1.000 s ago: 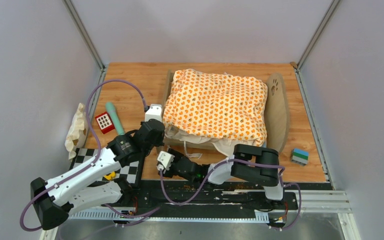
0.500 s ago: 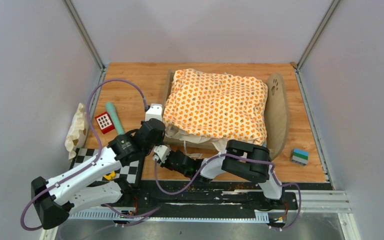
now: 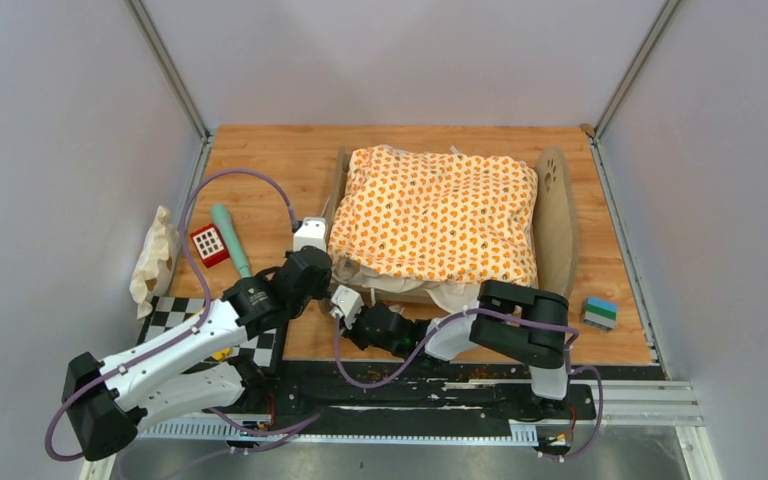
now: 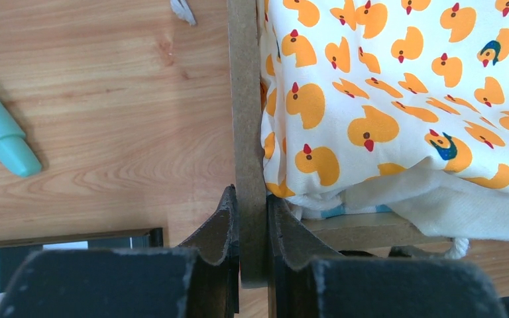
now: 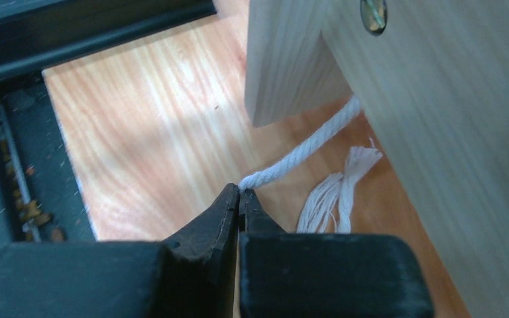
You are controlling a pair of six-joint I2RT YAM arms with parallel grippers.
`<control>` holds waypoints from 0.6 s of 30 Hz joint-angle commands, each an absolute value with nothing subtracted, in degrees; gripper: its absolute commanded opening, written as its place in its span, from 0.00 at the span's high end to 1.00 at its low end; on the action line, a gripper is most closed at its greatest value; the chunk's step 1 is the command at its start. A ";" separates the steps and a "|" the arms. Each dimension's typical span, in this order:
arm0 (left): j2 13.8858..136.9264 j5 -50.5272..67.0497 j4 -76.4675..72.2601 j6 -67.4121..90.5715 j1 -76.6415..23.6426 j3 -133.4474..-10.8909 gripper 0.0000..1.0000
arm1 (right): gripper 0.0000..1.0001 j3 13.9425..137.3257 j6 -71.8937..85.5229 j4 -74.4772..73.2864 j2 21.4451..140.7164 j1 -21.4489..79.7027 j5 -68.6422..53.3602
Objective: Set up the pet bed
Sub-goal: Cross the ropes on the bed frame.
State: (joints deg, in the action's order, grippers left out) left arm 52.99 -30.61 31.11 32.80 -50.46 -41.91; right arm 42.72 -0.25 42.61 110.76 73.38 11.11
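My right gripper [image 5: 240, 199] has swung in and pinched shut on a white tie cord [image 5: 305, 149] at a leg of the pet bed [image 3: 552, 215], which sits mid-table under the duck-print cushion [image 3: 430, 210]; left gripper [image 4: 252, 225] clamps its end board [image 4: 244, 99]. I judge I'm tying down the cushion; the next move calls for a gentle pull

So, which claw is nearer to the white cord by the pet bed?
Right. The right claw is shut on the white cord. The left claw clamps the left end board of the pet bed, apart from the cord.
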 commanded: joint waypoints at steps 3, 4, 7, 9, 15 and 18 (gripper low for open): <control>50.09 -26.24 23.37 30.15 -51.20 -40.18 0.86 | 1.00 38.59 5.20 36.56 105.76 74.81 3.13; 49.88 -25.97 23.22 30.27 -51.23 -39.68 0.82 | 1.00 38.39 5.40 36.50 105.22 75.09 3.01; 48.88 -25.45 23.26 30.68 -51.24 -38.89 0.63 | 1.00 38.14 5.64 36.03 103.78 75.48 2.02; 47.80 -25.29 23.44 30.87 -51.24 -38.81 0.50 | 1.00 38.23 5.70 35.15 102.90 75.78 1.78; 44.68 -24.34 25.76 30.72 -51.24 -40.68 0.34 | 1.00 37.90 5.63 32.60 99.25 77.20 1.97; 42.94 -24.34 26.83 30.61 -51.24 -41.21 0.34 | 1.00 37.54 5.35 31.45 96.88 78.29 1.06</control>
